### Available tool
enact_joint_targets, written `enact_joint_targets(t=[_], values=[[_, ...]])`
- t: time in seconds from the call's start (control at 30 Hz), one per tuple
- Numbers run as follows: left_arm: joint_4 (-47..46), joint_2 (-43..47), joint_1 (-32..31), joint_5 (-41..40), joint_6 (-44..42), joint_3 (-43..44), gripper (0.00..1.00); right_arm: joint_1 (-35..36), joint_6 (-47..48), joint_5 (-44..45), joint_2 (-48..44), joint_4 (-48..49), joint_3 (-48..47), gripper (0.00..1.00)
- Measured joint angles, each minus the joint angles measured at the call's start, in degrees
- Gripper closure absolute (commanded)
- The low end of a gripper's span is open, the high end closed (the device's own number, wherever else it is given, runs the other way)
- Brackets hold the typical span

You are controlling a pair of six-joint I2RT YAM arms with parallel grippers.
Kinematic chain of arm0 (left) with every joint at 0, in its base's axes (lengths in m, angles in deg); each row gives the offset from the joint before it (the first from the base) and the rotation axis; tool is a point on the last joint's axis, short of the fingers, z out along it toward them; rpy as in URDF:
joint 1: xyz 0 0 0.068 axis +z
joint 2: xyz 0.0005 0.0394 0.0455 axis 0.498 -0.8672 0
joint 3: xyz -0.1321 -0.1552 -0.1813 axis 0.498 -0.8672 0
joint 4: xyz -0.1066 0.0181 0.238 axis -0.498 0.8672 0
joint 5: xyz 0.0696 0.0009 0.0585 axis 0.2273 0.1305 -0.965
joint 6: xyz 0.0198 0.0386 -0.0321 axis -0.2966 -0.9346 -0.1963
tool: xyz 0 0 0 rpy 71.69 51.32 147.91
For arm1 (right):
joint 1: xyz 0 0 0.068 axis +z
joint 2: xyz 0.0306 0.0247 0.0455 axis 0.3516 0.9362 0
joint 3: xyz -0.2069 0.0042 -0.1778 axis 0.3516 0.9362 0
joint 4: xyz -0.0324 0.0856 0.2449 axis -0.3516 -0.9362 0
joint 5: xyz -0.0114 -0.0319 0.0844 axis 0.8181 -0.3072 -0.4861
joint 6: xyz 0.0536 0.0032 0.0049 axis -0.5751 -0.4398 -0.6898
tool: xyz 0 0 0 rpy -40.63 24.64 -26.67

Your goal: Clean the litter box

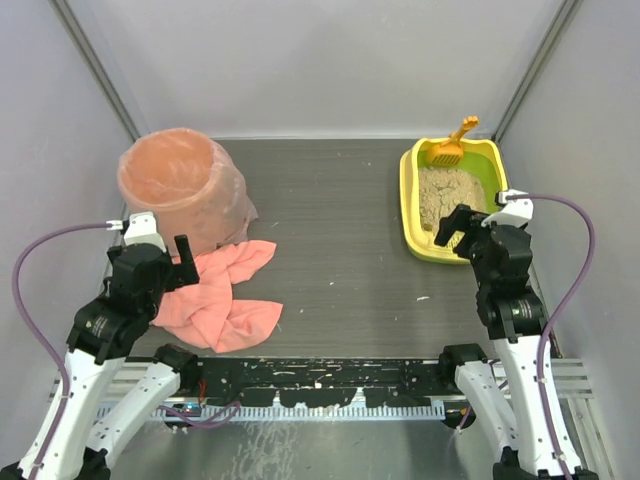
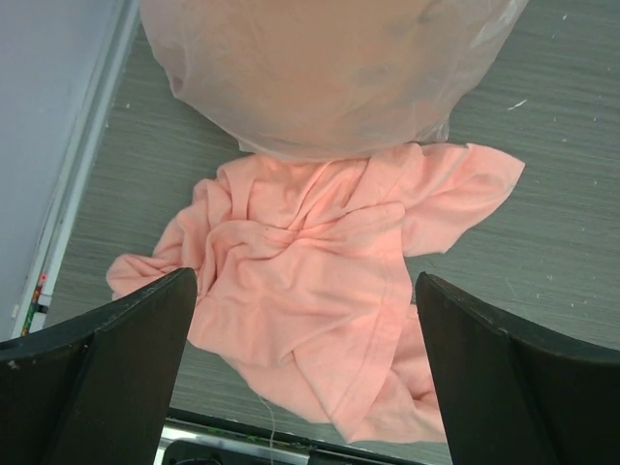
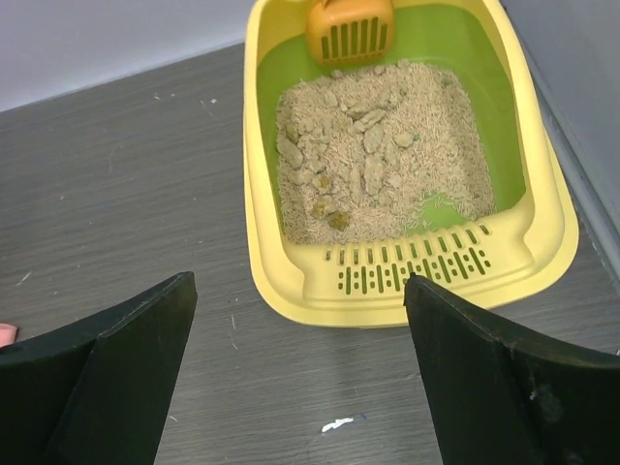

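Note:
The yellow litter box (image 1: 408, 205) sits at the far right, lime-green inside, with beige litter (image 1: 446, 192) holding several clumps. Its slotted grate end (image 3: 417, 271) faces my right gripper in the right wrist view, where the box rim (image 3: 254, 174) fills the top. An orange slotted scoop (image 1: 452, 145) leans at the box's far end and also shows in the right wrist view (image 3: 351, 29). My right gripper (image 1: 462, 228) is open and empty, just short of the box's near end. My left gripper (image 1: 170, 262) is open and empty above a pink cloth (image 1: 222, 295).
A tall round bin with a pink liner (image 1: 180, 190) stands at the far left, and it also shows in the left wrist view (image 2: 329, 68). The pink cloth (image 2: 320, 291) lies crumpled against its base. A small white scrap (image 3: 336, 424) lies near the box.

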Motion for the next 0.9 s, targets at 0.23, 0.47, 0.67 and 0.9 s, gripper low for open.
enact_joint_targets(t=[0.23,0.47,0.67,0.9], values=[[-0.1,-4.5,3.2,4.9,1.2,-0.4,0.02,-2.0,-3.5,0.0,5.9,1.3,0.0,0.03],[-0.5,-5.4,4.4,7.6,2.3,-0.5,0.02,-2.7,-8.0,0.5,10.7,1.5,0.0,0.04],[-0.8,-5.9,4.8,8.1,3.8,-0.5,0.02,-2.8,-9.2,0.5,15.4,1.4,-1.7,0.02],[-1.8,-6.6,4.8,8.1,5.0,-0.4,0.02,-2.8,-8.9,-2.2,25.2,1.5,-7.2,0.03]])
